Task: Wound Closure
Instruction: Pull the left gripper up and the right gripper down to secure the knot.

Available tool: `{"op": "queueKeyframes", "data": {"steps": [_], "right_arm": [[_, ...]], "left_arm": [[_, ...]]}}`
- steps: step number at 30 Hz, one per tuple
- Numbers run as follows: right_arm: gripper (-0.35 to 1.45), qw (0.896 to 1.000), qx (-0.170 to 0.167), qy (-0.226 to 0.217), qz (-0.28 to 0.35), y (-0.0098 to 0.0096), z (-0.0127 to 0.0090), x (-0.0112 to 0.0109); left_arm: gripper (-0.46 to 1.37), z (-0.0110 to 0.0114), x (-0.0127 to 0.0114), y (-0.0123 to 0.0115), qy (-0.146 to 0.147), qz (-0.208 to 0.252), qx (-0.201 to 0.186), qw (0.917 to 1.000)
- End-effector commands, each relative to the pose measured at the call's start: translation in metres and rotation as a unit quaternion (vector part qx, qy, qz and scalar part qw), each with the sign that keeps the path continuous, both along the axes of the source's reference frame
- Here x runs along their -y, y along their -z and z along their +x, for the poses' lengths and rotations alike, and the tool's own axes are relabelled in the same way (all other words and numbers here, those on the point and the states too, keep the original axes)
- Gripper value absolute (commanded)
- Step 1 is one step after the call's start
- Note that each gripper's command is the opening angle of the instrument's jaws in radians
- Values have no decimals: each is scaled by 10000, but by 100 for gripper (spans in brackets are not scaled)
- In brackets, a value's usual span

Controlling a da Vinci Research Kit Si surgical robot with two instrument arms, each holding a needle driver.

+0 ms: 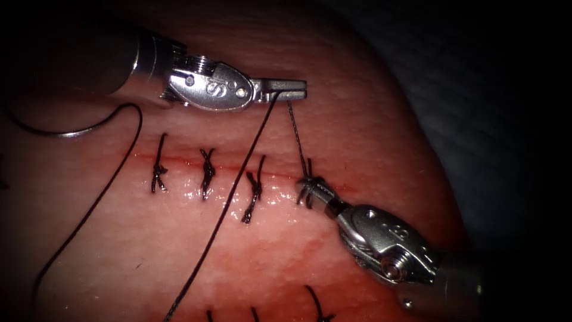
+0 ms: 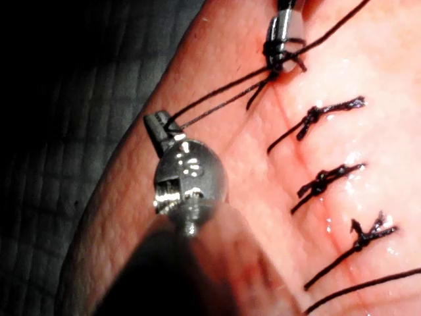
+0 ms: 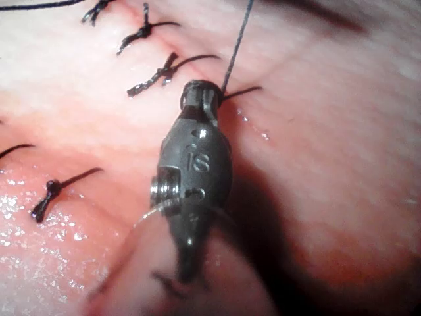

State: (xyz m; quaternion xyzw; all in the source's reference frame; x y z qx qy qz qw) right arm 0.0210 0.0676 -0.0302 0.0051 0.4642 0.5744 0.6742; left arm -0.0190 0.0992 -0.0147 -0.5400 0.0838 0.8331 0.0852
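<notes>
Right tool (image 1: 311, 188) sat nearest, coming up from 4 o'clock, its tip down at the rightmost knot (image 1: 307, 183) on the cut (image 1: 185, 160); the jaws looked pinched on the thread (image 1: 297, 136) at that knot, thread wound around them in the left wrist view (image 2: 279, 49). Tissue (image 1: 357, 137) glistened below the cut, with red fluid (image 1: 143, 157) along the line. Three tied stitches (image 1: 206, 173) crossed the cut toward 9 o'clock. Further back, at 12 o'clock, the left tool (image 1: 292, 89) had its jaws pressed together on the thread, two strands dropping from it: one to the knot, one long strand running to 6 o'clock. Needle (image 1: 65, 132) lay free on the tissue at 9 o'clock, held by neither tool.
</notes>
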Motion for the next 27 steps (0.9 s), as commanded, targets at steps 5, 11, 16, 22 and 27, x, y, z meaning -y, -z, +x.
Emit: {"op": "queueKeyframes", "data": {"steps": [5, 11, 16, 22, 27], "right_arm": [[-35, 10000, 16, 8, 15, 4, 1, 6], [-35, 10000, -4, 28, 14, 11, 2, 15], [-35, 10000, -33, 69, 29, 20, 4, 24], [-35, 9998, -93, 130, 124, 34, 9, 40], [-35, 9986, -303, -80, 437, 42, 11, 43]], "left_arm": [[-35, -2, -22, -12, 31, 7, 11, 10000], [-35, -6, -45, -25, 90, -7, 6, 10000], [-35, -10, -60, -35, 135, -24, -8, 9999], [-35, -15, -75, -44, 189, -36, -23, 9998], [-35, -21, -92, -51, 260, -45, -34, 9996]]}}
